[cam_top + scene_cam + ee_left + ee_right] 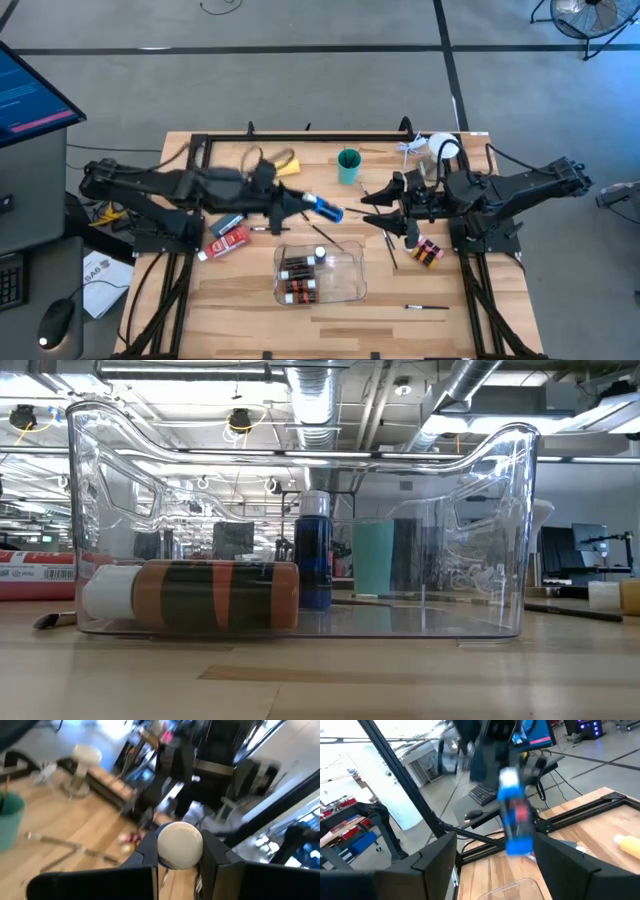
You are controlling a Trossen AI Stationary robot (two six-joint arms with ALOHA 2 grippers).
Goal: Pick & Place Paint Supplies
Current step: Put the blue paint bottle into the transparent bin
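Observation:
A blue paint tube (327, 209) is in the air over the table's middle, between my two grippers. My left gripper (300, 204) reaches in from the left and is shut on the tube's white-capped end. My right gripper (376, 207) faces it from the right and is open. In the right wrist view the tube's free end (519, 842) stands between the right fingers, with a clear gap on one side. A clear tray (345, 262) near the front holds brown bottles (298, 280). My left gripper pinches the tube's white cap end (180, 845) between its two fingers (147, 854), coming nearly level from the table's left. The fingers lie along the tube, which sticks out past them toward the right gripper, lifted clear of the table.
A teal cup (348, 165) stands at the back middle. A red tube (228, 242) lies left of the tray, small bottles (427, 250) lie to its right, and a thin brush (427, 307) lies near the front right. In the low view the tray (500, 510) fills the foreground.

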